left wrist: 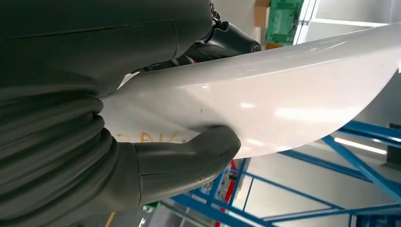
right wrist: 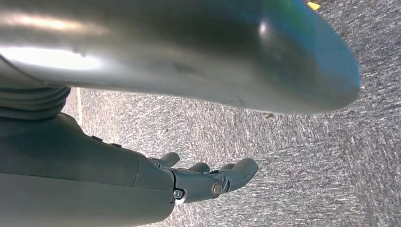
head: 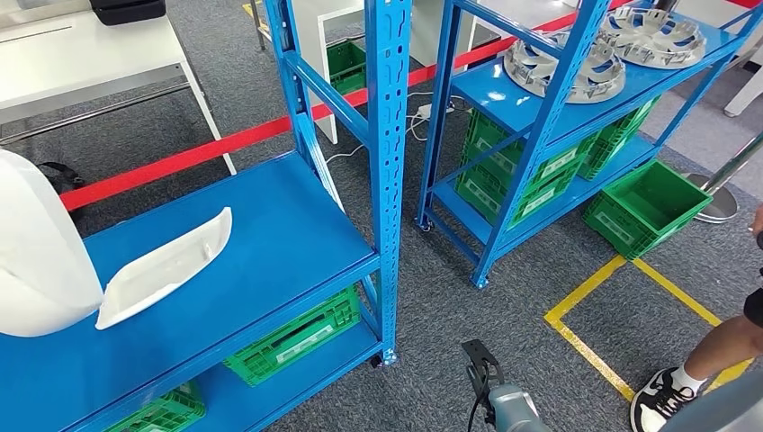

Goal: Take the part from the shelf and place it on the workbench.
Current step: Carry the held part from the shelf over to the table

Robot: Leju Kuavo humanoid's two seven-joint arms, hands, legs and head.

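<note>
The big white part [left wrist: 283, 94] is in the left hand [left wrist: 156, 142], thick grey thumb [left wrist: 198, 156] clamped against its glossy face with the darker fingers [left wrist: 227, 40] wrapped over the far edge. From the head view that part [head: 36, 252] sits at the left edge above the blue shelf [head: 270, 234], right beside a second white part [head: 162, 265] lying flat on the shelf board. The right hand [right wrist: 208, 177] hangs low over the grey carpet [right wrist: 307, 156], holding nothing, fingers loosely apart and slightly curled. Green crates [head: 292, 337] sit on the lower shelf level.
</note>
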